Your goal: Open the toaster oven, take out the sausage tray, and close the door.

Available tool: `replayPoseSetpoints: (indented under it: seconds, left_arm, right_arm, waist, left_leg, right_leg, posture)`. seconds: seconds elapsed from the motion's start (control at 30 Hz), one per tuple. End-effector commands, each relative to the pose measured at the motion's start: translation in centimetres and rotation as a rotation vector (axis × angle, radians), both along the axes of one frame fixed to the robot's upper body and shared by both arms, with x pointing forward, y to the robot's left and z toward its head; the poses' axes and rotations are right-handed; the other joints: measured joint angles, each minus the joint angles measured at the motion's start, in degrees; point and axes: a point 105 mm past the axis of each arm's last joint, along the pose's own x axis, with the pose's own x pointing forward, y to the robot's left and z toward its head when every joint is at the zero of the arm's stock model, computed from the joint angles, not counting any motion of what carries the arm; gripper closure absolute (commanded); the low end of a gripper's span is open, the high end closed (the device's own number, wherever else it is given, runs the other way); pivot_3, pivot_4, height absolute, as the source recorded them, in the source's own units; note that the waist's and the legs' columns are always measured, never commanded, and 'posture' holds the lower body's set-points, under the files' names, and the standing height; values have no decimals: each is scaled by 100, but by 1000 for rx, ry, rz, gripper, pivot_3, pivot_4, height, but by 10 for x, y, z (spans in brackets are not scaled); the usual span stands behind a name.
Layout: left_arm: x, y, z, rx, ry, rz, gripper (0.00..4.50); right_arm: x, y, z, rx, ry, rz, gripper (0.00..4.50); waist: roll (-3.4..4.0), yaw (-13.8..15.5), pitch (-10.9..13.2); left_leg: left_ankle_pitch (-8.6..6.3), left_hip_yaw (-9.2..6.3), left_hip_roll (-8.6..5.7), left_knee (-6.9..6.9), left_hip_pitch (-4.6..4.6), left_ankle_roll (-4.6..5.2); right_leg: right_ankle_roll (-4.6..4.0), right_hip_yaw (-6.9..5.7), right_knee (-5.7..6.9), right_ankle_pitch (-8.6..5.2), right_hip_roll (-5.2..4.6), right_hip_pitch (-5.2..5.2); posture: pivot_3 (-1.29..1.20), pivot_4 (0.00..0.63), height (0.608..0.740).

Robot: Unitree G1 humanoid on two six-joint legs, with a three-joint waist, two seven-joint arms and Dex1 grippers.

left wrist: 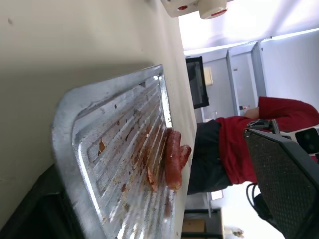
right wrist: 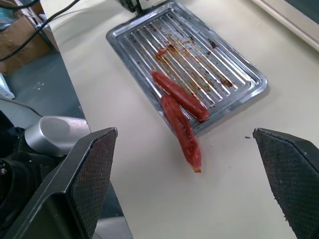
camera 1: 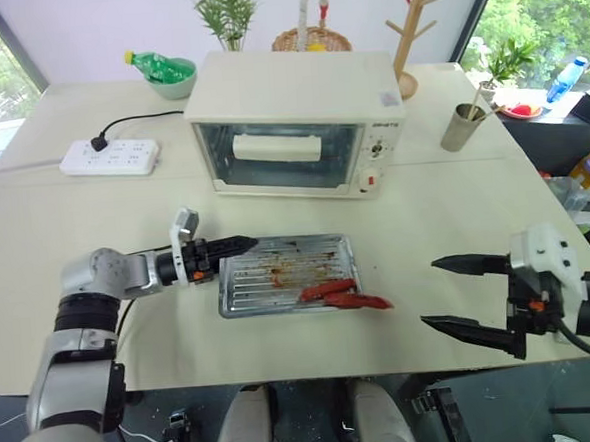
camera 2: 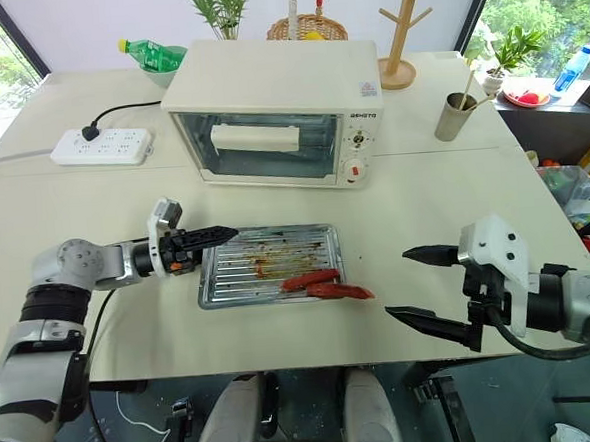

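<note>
Right gripper (camera 1: 472,295) hung wide open over the near table edge (camera 1: 414,359). Sausage tray (camera 1: 279,282) lay flat mid-table; left gripper (camera 1: 238,244) at its left rim, wide open. Behind stood the toaster oven (camera 1: 299,121), door (camera 1: 276,154) shut.

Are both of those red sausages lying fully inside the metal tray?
No: one sausage hangs over the sausage tray's edge onto the table.

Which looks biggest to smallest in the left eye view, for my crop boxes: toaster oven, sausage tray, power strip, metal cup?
1. toaster oven
2. sausage tray
3. power strip
4. metal cup
The tray lies nearer the camera, so its lead over the strip may be overstated.
</note>
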Motion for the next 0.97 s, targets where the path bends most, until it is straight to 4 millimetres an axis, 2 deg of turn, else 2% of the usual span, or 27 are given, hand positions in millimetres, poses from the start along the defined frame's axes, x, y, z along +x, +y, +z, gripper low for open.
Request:
replayPoseSetpoints:
  seconds: [0.03,0.2,0.3,0.37,0.47,0.57,0.7,0.83,0.97]
  left_arm:
    - [2,37,-6,143,-36,103,38]
    - [6,72,-11,293,-105,210,38]
    - [7,98,-5,398,-186,273,38]
    - [2,115,11,487,-307,261,38]
    - [-9,125,46,536,-481,191,38]
    - [-33,116,84,600,-678,4,38]
    - [-70,93,112,628,-803,-259,38]
    - [-82,84,122,678,-858,-354,38]
    - [-88,79,118,712,-870,-419,38]
  right_arm:
    - [5,1,3,8,-36,7,0]
    - [10,4,-1,14,-38,22,0]
    - [13,4,-3,15,-38,26,0]
    - [17,2,-3,19,-39,26,0]
    - [21,0,0,39,-32,22,0]
    - [24,-3,7,77,-7,25,0]
    - [25,-6,15,110,39,43,0]
    - [25,-7,17,103,54,62,0]
    - [28,-6,19,98,49,84,0]
  waist:
    - [2,-49,-1]
    - [6,-120,-3]
    - [8,-132,-5]
    - [8,-165,-5]
    - [7,-211,0]
    - [5,-170,11]
    - [34,-89,23]
    - [62,-89,40]
    - [63,-103,42]
  left_leg:
    - [0,-2,5,-3,0,1]
    - [-1,-7,9,-9,3,1]
    - [-1,-7,13,-9,5,1]
    - [-1,-5,24,-9,5,1]
    - [-1,4,39,-17,-1,0]
    - [-1,4,40,-19,-15,-1]
    - [-17,17,35,-20,-27,-28]
    - [-18,29,6,-20,-41,-30]
    - [-17,47,-2,-9,-56,-27]
  right_leg:
    - [0,0,0,0,7,-1]
    - [-1,-1,8,0,11,-7]
    - [-3,0,9,1,11,-9]
    - [-7,1,9,4,9,-14]
    - [-14,1,8,7,10,-27]
    - [-15,-1,3,7,4,-42]
    - [-19,0,-19,9,-27,-49]
    - [-18,-3,-31,9,-65,-50]
    - [-16,-10,-33,9,-65,-57]
  posture:
    - [0,150,740]
    - [0,150,740]
    - [0,150,740]
    - [0,150,740]
    - [0,150,740]
    - [0,150,740]
    - [0,150,740]
    - [0,150,740]
    - [0,150,740]
